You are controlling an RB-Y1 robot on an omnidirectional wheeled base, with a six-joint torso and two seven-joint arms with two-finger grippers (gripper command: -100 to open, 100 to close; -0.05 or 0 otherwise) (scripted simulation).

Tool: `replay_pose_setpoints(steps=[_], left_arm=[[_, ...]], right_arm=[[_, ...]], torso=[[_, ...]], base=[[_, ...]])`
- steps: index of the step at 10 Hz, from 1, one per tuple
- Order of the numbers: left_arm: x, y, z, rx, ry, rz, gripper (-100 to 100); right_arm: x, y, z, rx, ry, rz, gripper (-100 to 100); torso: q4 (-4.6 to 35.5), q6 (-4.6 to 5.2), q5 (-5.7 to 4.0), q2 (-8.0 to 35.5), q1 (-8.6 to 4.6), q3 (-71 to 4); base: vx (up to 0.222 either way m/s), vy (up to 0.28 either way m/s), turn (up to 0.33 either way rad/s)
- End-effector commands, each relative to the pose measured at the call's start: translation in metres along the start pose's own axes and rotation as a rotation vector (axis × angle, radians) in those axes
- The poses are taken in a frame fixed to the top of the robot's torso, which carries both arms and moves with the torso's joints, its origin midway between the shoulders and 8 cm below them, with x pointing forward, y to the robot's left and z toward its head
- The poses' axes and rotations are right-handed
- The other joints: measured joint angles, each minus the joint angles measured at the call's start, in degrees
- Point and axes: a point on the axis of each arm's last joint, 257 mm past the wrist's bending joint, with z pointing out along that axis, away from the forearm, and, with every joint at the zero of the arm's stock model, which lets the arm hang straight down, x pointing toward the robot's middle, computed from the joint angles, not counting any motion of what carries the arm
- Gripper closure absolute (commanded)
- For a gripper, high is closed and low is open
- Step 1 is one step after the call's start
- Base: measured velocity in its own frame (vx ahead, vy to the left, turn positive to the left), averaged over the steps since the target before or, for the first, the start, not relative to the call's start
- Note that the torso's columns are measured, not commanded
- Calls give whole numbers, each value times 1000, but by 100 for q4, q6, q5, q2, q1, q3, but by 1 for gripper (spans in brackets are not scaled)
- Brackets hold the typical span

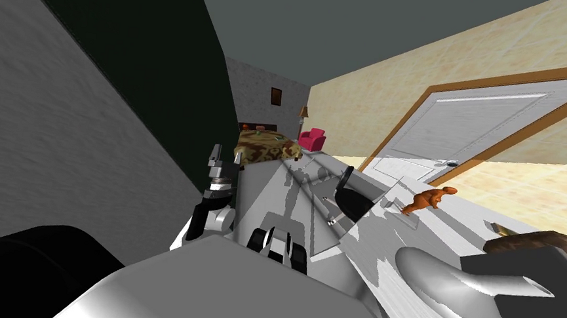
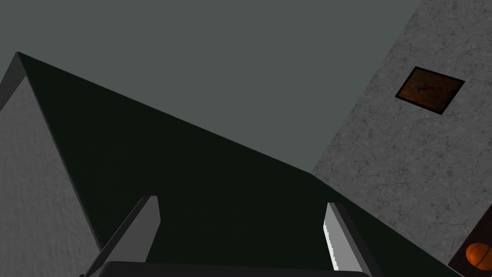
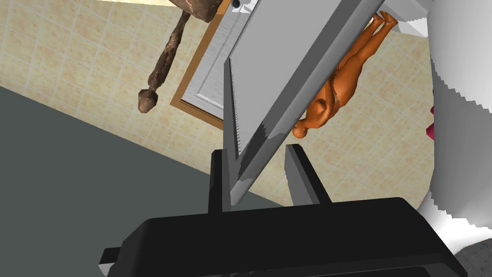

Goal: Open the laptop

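The laptop is grey and lies on a white table point(image 1: 444, 243), with its lid point(image 1: 376, 206) raised partway off the base point(image 1: 297, 208). In the right wrist view the lid point(image 3: 283, 81) is a grey slab whose edge runs between the two fingers. My right gripper point(image 3: 259, 180) is open around that edge, near a corner; in the head view my right gripper point(image 1: 347, 180) is dark and sits at the lid's lower edge. My left gripper point(image 1: 215, 157) is raised beside the table's left end, clear of the laptop. My left gripper point(image 2: 242, 235) is open and holds nothing.
An orange figurine point(image 1: 429, 199) stands on the table just beyond the laptop. A pale rounded object point(image 1: 453, 290) and a brown knobbly piece point(image 1: 550, 244) lie nearer on the right. A white door point(image 1: 476, 134) is behind the table. A dark wall point(image 1: 120, 70) runs along the left.
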Motion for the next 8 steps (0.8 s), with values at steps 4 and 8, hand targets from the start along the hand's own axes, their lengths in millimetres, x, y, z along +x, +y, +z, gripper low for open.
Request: replay_pose_setpoints(steps=[4,8], left_arm=[[0,0,0,0,0,0,0],[0,0,0,0,0,0,0]], right_arm=[[-5,11,9,-31,2,218,100],[-4,29,16,-59,-6,358,100]], torso=[[-4,4,-4,-9,12,-3],[-7,2,-11,-12,1,-5]], base=[[-87,-51,-17],[-78,-44,-13]])
